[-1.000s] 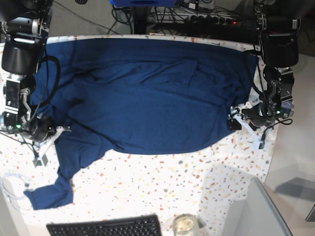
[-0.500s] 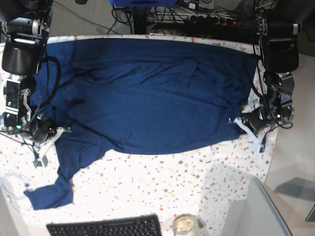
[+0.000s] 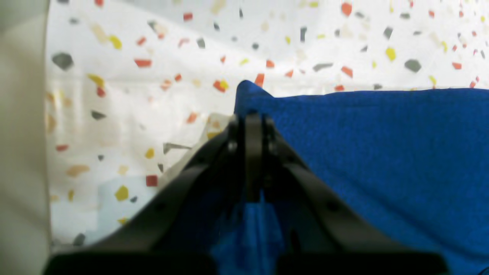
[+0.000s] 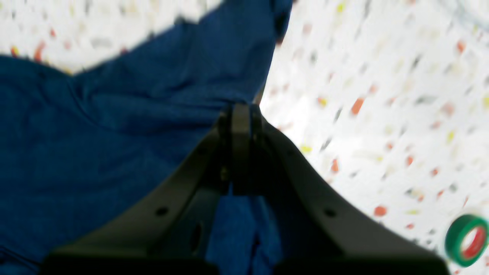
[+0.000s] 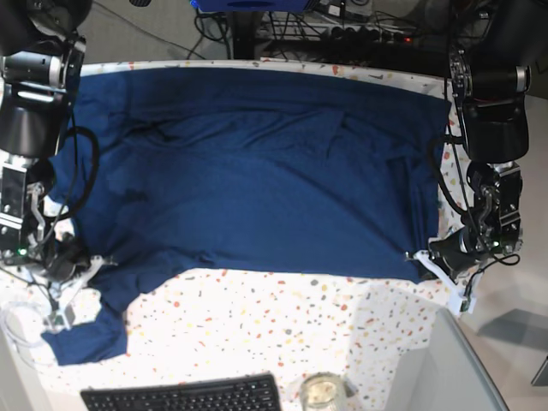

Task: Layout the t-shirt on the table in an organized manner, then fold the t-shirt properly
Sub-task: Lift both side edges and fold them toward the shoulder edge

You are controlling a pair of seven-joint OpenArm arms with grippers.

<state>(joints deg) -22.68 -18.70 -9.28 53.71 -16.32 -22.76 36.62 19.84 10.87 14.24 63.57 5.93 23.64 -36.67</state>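
Observation:
The dark navy t-shirt [image 5: 257,171] lies spread across the speckled table [image 5: 282,325], with one sleeve [image 5: 86,334] trailing to the front left. My left gripper [image 5: 418,257] is at the shirt's front right corner. In the left wrist view the gripper [image 3: 252,116] is shut on the t-shirt's edge [image 3: 382,152], with fabric between the jaws. My right gripper [image 5: 98,262] is at the shirt's left side near the sleeve. In the right wrist view the gripper [image 4: 240,109] is shut on the t-shirt [image 4: 114,133].
A black keyboard [image 5: 184,396] and a glass jar [image 5: 321,392] sit at the front edge. A grey panel [image 5: 445,368] stands at the front right. A clear tube [image 5: 17,321] lies at the front left. A green tape roll [image 4: 466,240] lies on the table.
Both grippers have moved toward the table's front edge, pulling the shirt's lower edge with them. The shirt now lies flatter and wider.

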